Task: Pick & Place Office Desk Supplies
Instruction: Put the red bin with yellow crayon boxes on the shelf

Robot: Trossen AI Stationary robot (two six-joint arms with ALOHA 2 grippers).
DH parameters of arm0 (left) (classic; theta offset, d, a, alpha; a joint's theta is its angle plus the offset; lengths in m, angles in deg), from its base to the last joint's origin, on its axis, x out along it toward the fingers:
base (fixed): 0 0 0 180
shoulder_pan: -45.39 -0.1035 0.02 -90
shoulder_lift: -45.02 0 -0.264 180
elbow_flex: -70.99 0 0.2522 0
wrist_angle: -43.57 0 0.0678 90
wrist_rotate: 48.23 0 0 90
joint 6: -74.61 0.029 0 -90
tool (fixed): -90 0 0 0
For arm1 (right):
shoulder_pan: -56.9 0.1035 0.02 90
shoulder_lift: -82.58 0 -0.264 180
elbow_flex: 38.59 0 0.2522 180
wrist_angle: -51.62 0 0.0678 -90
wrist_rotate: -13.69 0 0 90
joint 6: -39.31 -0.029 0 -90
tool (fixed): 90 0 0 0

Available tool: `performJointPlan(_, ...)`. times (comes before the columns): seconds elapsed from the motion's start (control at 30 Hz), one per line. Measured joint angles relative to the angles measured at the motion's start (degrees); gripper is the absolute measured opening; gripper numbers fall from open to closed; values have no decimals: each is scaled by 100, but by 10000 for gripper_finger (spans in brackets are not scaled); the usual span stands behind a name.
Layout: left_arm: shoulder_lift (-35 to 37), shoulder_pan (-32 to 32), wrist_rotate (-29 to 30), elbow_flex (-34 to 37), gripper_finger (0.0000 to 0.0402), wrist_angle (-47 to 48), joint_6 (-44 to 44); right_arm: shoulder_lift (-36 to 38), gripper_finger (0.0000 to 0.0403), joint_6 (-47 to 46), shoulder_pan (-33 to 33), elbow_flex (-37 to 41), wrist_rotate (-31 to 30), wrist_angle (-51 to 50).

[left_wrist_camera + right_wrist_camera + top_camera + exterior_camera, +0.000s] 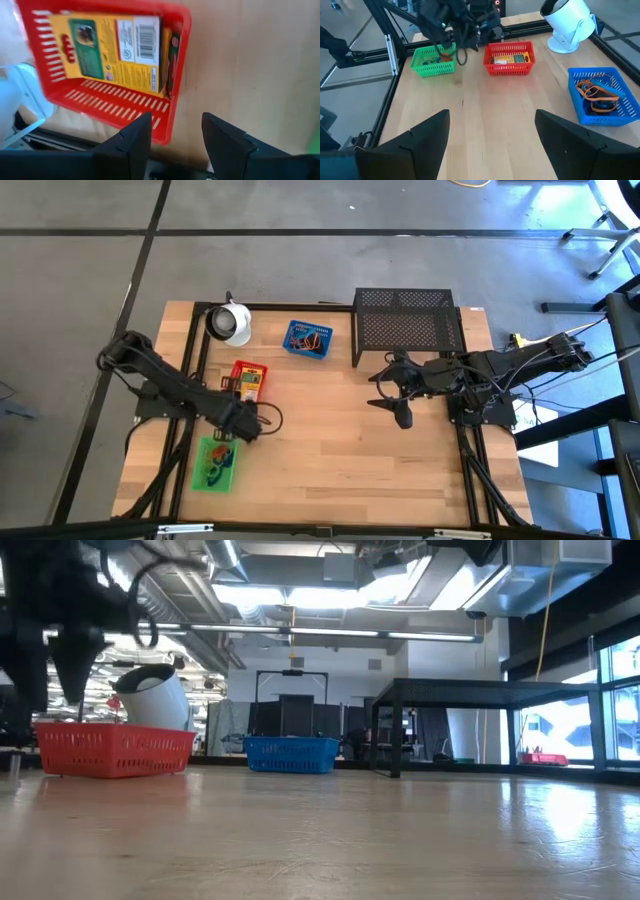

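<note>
The red tray [248, 380] holds a small yellow box [117, 47] lying flat on its floor. Near the table's front left stands the green tray [215, 463] with small coloured bits in it. At the back, the blue tray [307, 339] holds coloured band loops [594, 94]. My left gripper [176, 135] hovers open between the red and green trays, above the red tray's near corner, with nothing between its fingers. My right gripper [492, 135] hangs open and empty above the table's right half [395, 398].
A white round cup-like object [230, 323] lies at the back left, next to the red tray. A big black mesh rack [405, 325] stands at the back right, just beyond my right gripper. Bare wood [330, 450] stretches across the table's middle and front.
</note>
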Motion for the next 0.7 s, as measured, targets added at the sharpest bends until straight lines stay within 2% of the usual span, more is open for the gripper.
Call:
performJointPlan(0.23, 0, -298, -76, 720, 168, -672, 288, 0, 296, 1, 0, 0, -327, 8)
performJointPlan(0.37, -2, -435, -393, 868, 158, -1026, 400, 0, 296, 2, -2, 0, -441, 8)
performJointPlan(0.47, -2, -447, -427, 870, 125, -1183, 674, 0, 296, 2, -2, 0, -450, 7)
performJointPlan(0.67, -2, -447, -524, 871, 18, -1493, 1164, 0, 296, 2, -2, 0, -450, 4)
performJointPlan(0.7, -2, -447, -576, 871, 10, -1529, 1135, 0, 296, -2, -2, 0, -450, 4)
